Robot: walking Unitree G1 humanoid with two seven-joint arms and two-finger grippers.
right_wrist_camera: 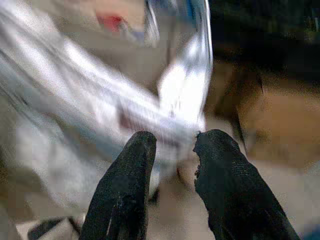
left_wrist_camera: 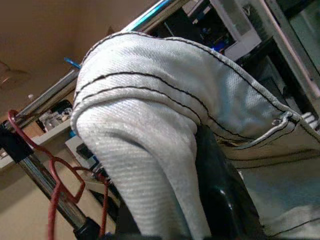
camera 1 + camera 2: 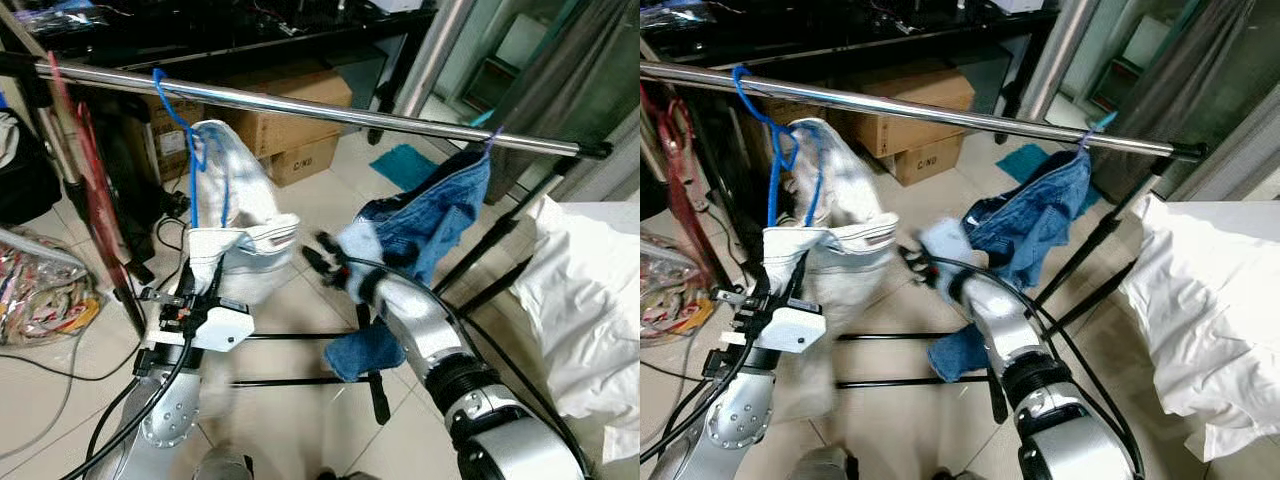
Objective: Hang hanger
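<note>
Blue hanger [image 3: 190,150] already hooked over the chrome rail [image 3: 300,105], carrying a white garment [image 3: 235,215] that sags off it toward the left arm. Step in hand looks like settling the hanger and letting go of the cloth; best done by keeping the hook seated on the rail, easing tension off the fabric slowly so the hanger doesn't swing or slide, then backing each arm straight away from the garment without snagging the waistband. Left gripper [image 3: 205,290] sits at the waistband of the white garment; in the left wrist view the white cloth drapes right over a black finger [image 2: 220,185], so it's touching, but whether it is pinched or just resting on it, cannot tell. Right gripper [image 1: 172,150] is raised between the white garment and the blue jeans [image 3: 430,220] hanging further along the rail; its fingers [image 1: 125,185] are parted with a narrow gap, nothing clearly between them, blurred pale cloth just beyond the tips. Red hanger [image 2: 55,185] hangs at the rack's end post.
</note>
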